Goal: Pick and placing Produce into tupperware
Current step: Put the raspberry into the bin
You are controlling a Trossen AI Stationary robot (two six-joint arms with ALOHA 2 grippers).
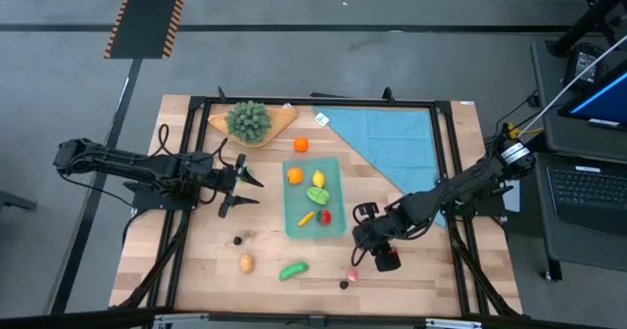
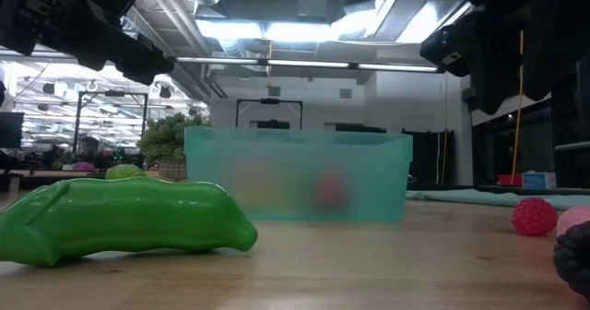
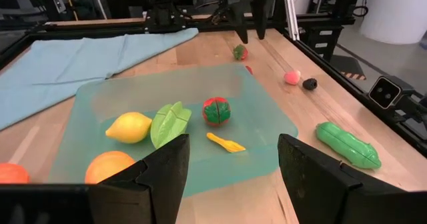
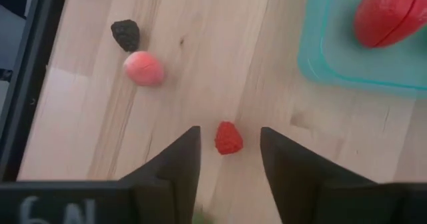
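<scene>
Right wrist view is showing the right gripper (image 4: 230, 159) hanging with fingers apart around a small red berry (image 4: 228, 138), needing to drop lower and squeeze before going to the box (image 4: 313, 64).

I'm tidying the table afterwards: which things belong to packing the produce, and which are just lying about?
Job: tupperware; inside it an orange, lemon, red piece; loose on the table a pea pod, raspberry, pink ball.
Lying about: leafy bunch, wooden board, blue cloth.

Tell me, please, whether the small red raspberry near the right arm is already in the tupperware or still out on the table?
Out. The raspberry lies on bare wood beside the tupperware, between the right gripper's open jaws.
</scene>
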